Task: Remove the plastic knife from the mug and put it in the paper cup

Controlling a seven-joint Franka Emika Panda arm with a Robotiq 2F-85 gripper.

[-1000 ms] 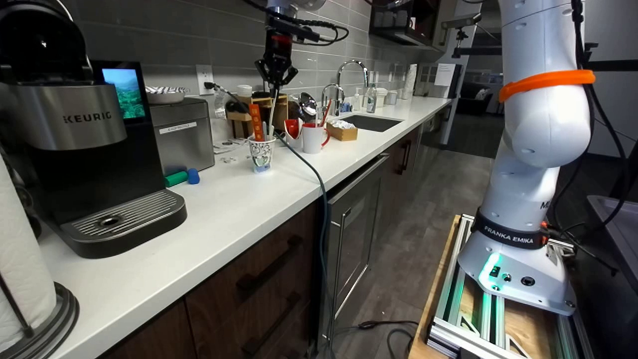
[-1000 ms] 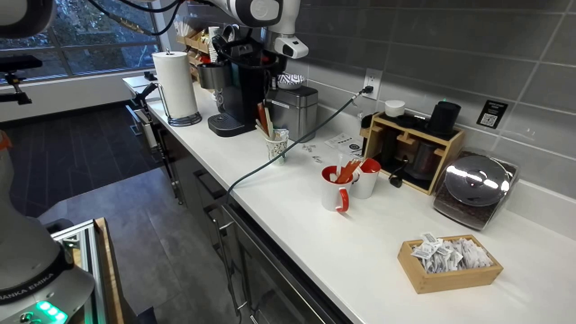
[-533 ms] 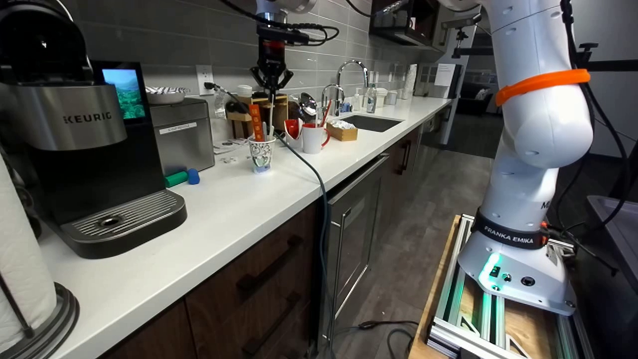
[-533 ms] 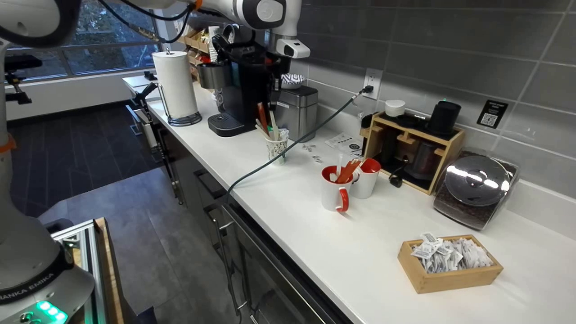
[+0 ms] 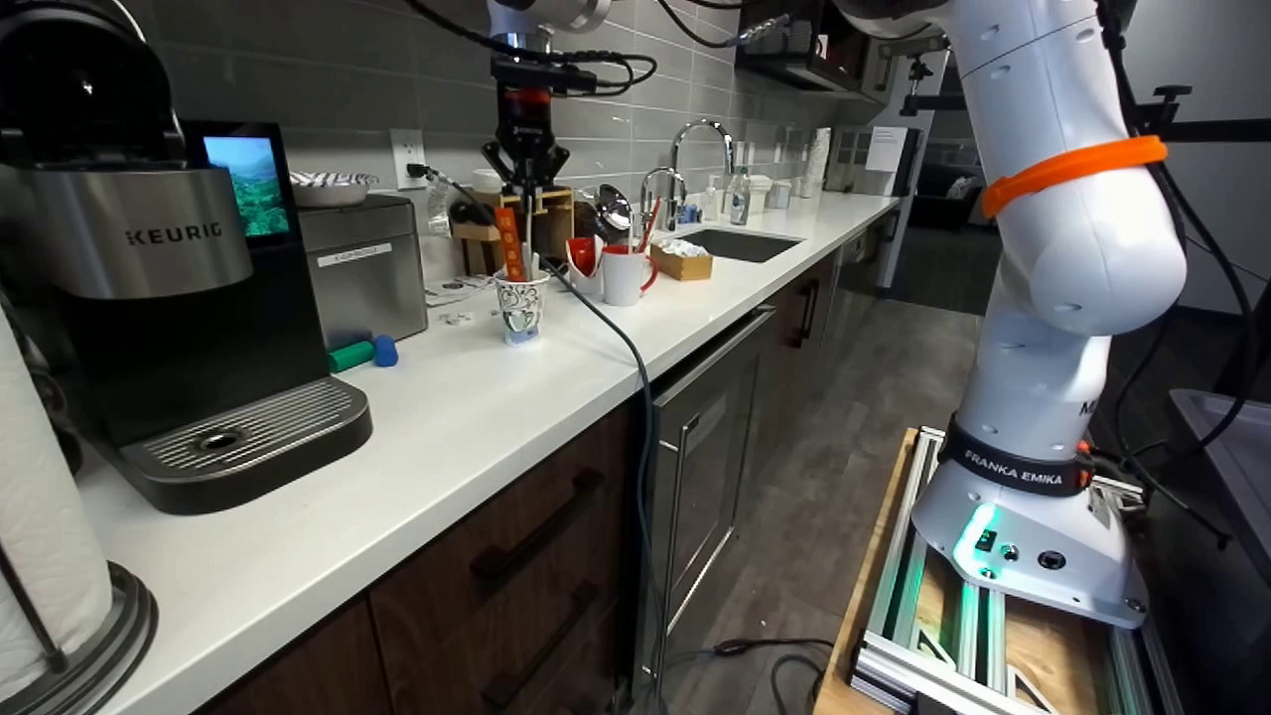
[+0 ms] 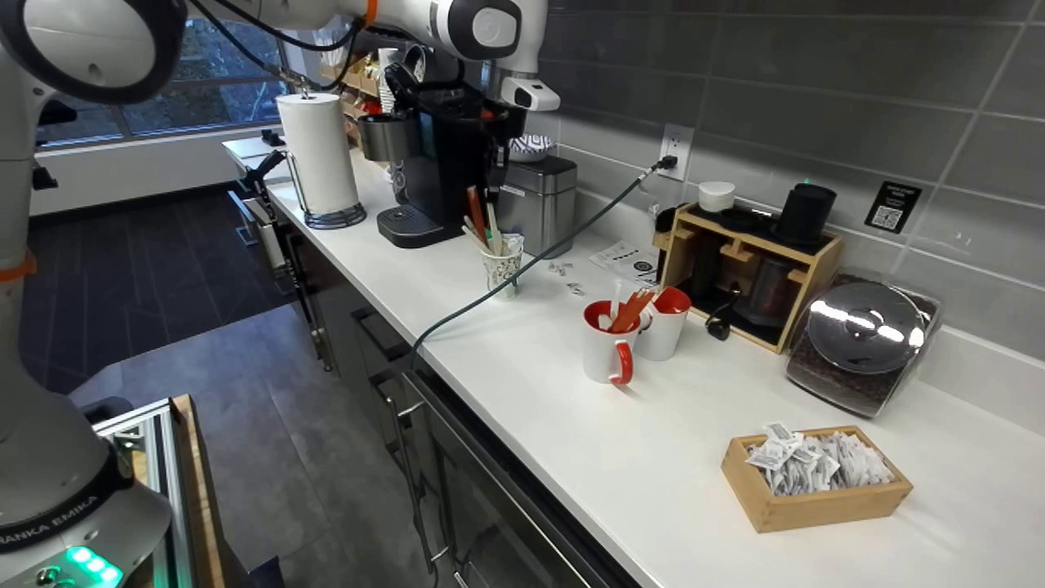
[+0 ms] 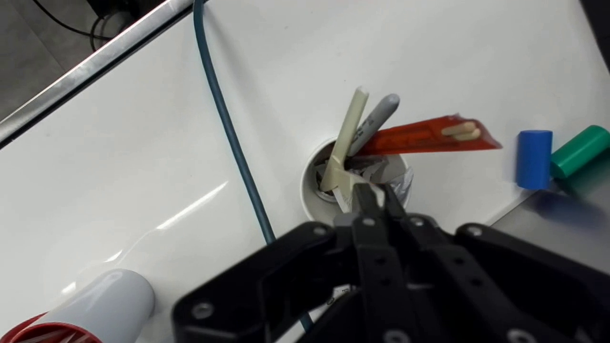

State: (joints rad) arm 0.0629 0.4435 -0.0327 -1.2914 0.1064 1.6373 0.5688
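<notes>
Has brought the gripper (image 5: 530, 189) lower over the paper cup (image 5: 521, 313) within the last second; clamps the plastic knife (image 6: 494, 227), partly inside that cup; probably needs only to let go.

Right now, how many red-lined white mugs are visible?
2: in an exterior view, to the right of the paper cup, the nearer mug partly hides the farther mug. More may be hidden.

Two red-lined mugs (image 6: 602, 355) and one patterned paper cup (image 5: 520, 306) are counted; one Keurig machine (image 5: 189, 238), one sachet box (image 6: 833, 506) and one sink (image 5: 745, 244) are seen; one blue cylinder (image 7: 534, 159) and one green cylinder (image 7: 580, 151) are shown.
</notes>
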